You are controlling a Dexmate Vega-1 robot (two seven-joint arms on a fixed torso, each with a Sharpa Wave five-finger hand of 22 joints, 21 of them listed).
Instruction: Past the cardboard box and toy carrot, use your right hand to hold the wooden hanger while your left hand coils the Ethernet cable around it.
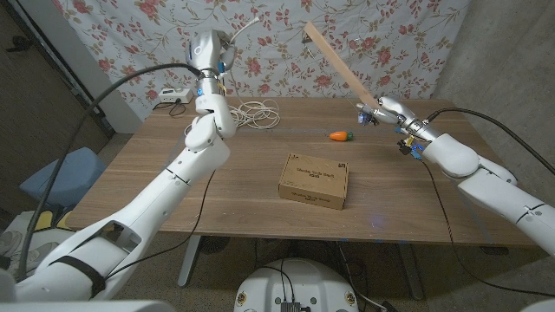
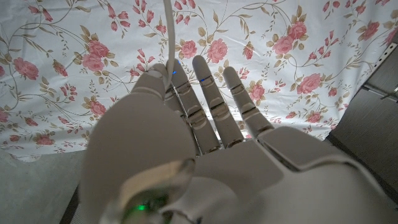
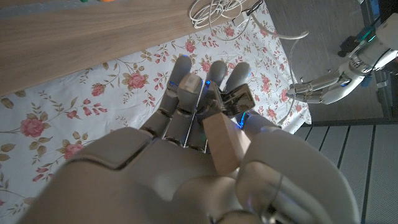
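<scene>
My right hand is raised over the table's far right and grips the wooden hanger, which slants up and to the left. In the right wrist view the hanger's wood lies in my right hand, its metal clip by the fingertips. My left hand is lifted high at the back left and pinches the white Ethernet cable. The rest of the cable is a loose coil on the table below. The toy carrot and the cardboard box lie mid-table.
A small white device with a cord sits at the table's far left corner. A floral curtain hangs right behind the table. A blue chair stands off the table's left side.
</scene>
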